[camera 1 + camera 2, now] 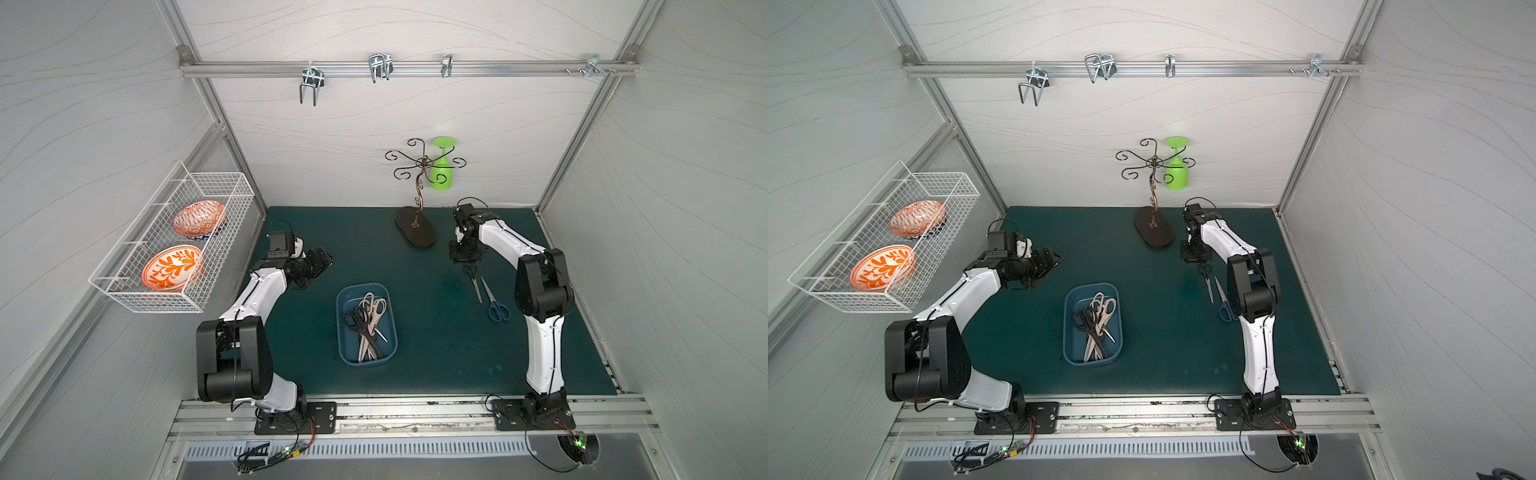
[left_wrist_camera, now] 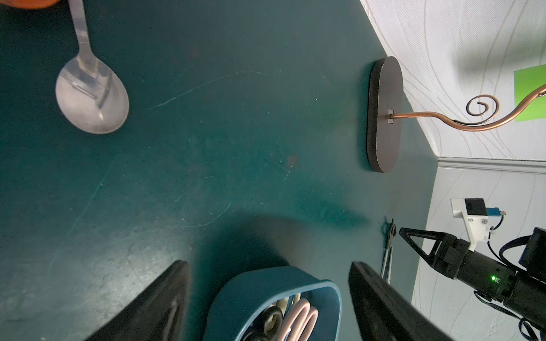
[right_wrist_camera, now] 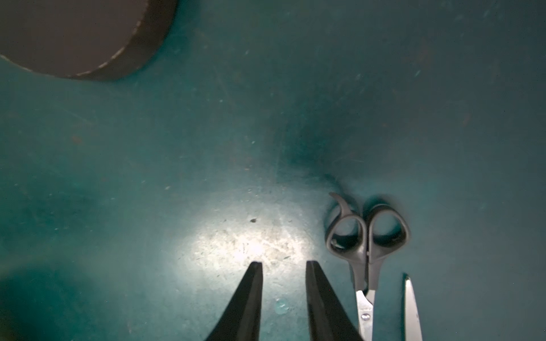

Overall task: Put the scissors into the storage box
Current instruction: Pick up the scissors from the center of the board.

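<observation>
Storage box near centre of green mat, within reach of both arms. Several scissors already piled inside: cream and pink shears lengthwise, black-handled pairs across them.

Two pairs not yet in, flat on mat at about 2 o'clock from box. Black-handled pair with handles toward 12 o'clock, blades toward 6. Blue-handled pair just beside it at 4 o'clock, reversed, handles toward 5 o'clock. Close together but apart, so room for a finger on either side looks tight.

Right gripper low over mat at handle end of black-handled pair, pointing down, probably lining up for a pick there. Jaws partly apart, narrow gap, only bare mat between them. Nothing grasped. Fingertips just beside handle loops, not around them; contact with nearer loop cannot tell. Needs a sideways shift before closing, judging from offset.

Left gripper at 10 o'clock from box, parked out of the way, aimed roughly toward box. Jaws spread wide, released, empty.

Dark oval stand base near right gripper, clear of it.
</observation>
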`<state>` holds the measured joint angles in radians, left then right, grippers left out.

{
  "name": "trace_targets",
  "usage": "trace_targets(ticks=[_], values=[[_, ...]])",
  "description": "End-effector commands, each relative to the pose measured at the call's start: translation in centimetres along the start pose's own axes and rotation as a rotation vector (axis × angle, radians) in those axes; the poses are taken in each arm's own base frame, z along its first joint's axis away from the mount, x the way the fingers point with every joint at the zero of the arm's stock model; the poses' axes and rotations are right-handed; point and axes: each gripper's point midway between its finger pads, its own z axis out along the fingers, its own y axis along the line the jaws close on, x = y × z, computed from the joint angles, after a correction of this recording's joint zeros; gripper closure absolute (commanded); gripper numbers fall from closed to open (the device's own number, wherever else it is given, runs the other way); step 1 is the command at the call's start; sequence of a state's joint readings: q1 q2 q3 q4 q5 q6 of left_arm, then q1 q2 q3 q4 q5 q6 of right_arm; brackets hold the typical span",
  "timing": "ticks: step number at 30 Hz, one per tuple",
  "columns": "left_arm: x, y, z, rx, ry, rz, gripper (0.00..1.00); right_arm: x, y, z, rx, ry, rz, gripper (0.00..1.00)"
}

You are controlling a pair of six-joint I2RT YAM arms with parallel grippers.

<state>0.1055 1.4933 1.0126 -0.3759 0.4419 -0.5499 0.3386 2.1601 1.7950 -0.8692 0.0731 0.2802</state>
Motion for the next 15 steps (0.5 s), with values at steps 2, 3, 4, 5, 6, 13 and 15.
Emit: trace_targets(ticks=[2, 3, 4, 5, 6, 13, 15], values=[[-0.5, -0.7, 0.1, 0.015, -0.013, 0.036, 0.11, 0.6, -1.8, 1.0, 0.054, 0.039, 0.023, 0.70], [-0.5, -0.7, 0.0, 0.015, -0.014, 0.035, 0.11, 0.6, -1.9, 1.1, 0.058, 0.042, 0.024, 0.70], [-0.5, -0.7, 0.0, 0.015, -0.013, 0.036, 0.11, 0.7, -2.1, 1.4, 0.060, 0.047, 0.029, 0.70], [-0.5, -0.7, 0.1, 0.014, -0.012, 0.037, 0.11, 0.8, -2.2, 1.5, 0.062, 0.051, 0.034, 0.71], [-0.5, -0.7, 0.1, 0.014, -0.012, 0.037, 0.11, 0.9, -2.3, 1.6, 0.063, 0.056, 0.037, 0.71], [-0.3, -0.7, 0.2, 0.009, -0.008, 0.040, 0.11, 1.5, -2.6, 2.6, 0.055, 0.074, 0.056, 0.71], [-0.3, -0.6, 0.2, 0.007, -0.007, 0.042, 0.11, 1.6, -2.6, 2.8, 0.057, 0.078, 0.057, 0.72]])
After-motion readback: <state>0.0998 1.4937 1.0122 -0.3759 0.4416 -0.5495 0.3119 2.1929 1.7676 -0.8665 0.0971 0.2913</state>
